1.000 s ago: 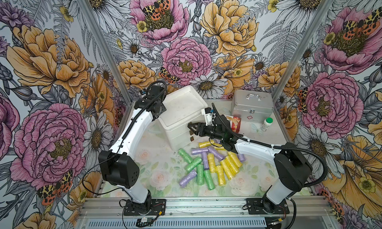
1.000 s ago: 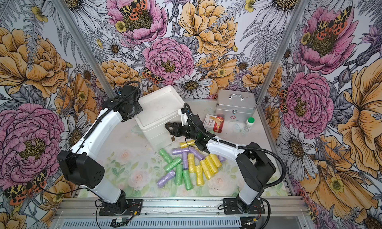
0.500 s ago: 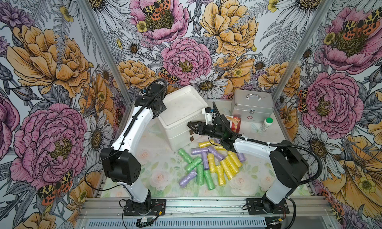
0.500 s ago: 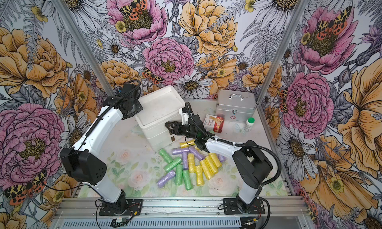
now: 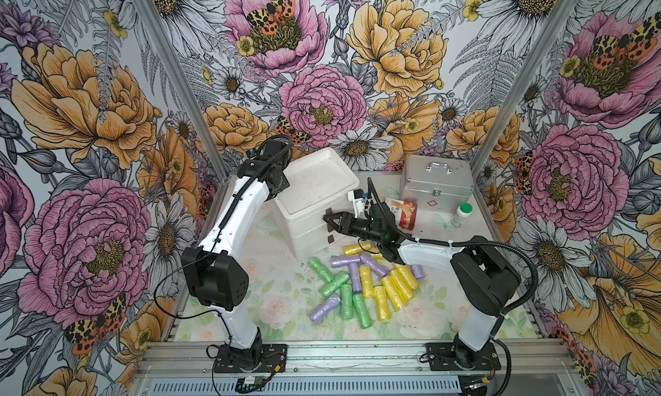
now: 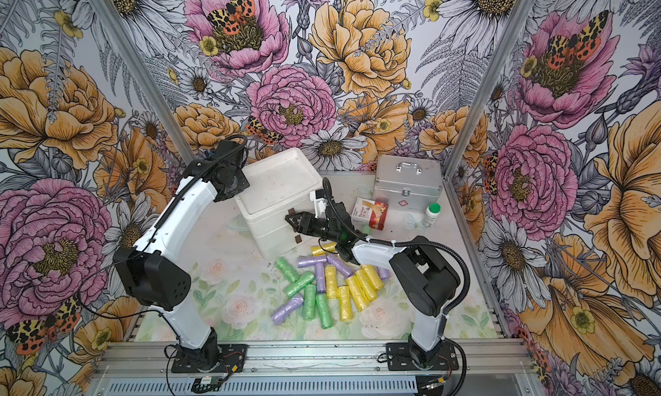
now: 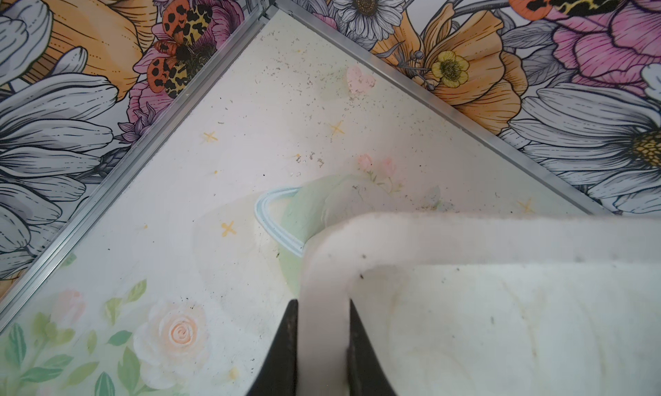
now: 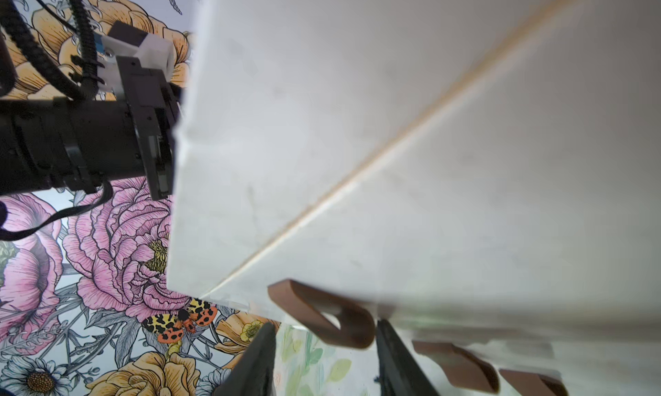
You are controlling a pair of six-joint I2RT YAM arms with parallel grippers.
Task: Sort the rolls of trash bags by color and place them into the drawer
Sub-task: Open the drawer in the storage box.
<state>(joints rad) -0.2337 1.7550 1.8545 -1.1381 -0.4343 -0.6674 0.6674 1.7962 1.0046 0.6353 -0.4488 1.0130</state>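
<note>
- The left claw [image 7: 322, 303] is clenched on the white rim of the drawer box [image 5: 307, 233], near a back corner. One finger is outside the rim and one is inside.
- The right claw [image 8: 325, 322] is at the front of the box. Its jaws are released and stand apart, with a brown loop handle [image 8: 304, 297] between them. One finger is right by the loop. The other has a gap beside it.
- I cannot tell which drawer this handle is on. Two more handles show next to it in the right wrist view.
- The drawers look shut in both top views.
- The rolls [image 5: 365, 281] lie in a pile on the table [image 5: 279, 304], just in front of the box. Some are under the right arm. Yellow, green and purple ones are all mixed up, and many touch each other.
- Behind the right arm is a silver case [image 5: 436, 183]. A red box [image 5: 402, 211] and a bottle [image 5: 461, 215] with a green cap sit in front of the case.
</note>
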